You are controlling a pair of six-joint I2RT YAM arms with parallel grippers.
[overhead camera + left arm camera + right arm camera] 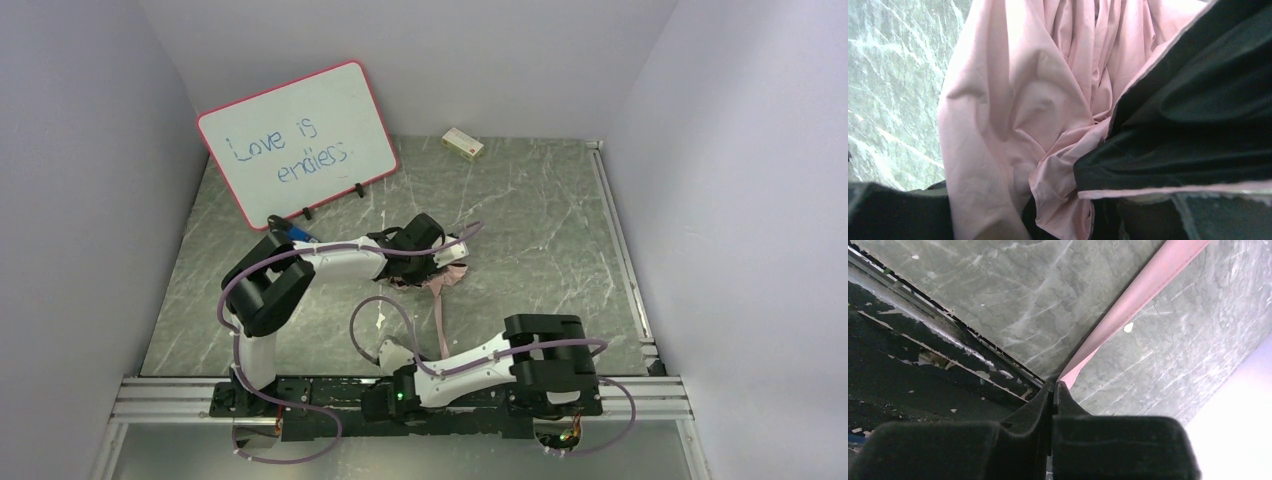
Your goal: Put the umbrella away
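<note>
The umbrella [448,277] lies collapsed at the middle of the marble table, its pale pink canopy bunched. In the left wrist view its pink folds [1013,100] and black inner side [1198,100] fill the frame. My left gripper [438,256] sits on the bundle with the fabric packed between its jaws, and its fingers are mostly hidden. The pink strap [439,320] runs from the canopy toward the near edge. My right gripper [1054,385] is shut on the strap's end [1143,295], low by the front rail; it also shows in the top view [432,358]. The handle and shaft are hidden.
A pink-framed whiteboard [300,140] leans at the back left. A small cream box [462,144] lies at the back wall. The metal rail [180,392] runs along the near edge, and walls close in both sides. A white speck [1128,327] lies by the strap.
</note>
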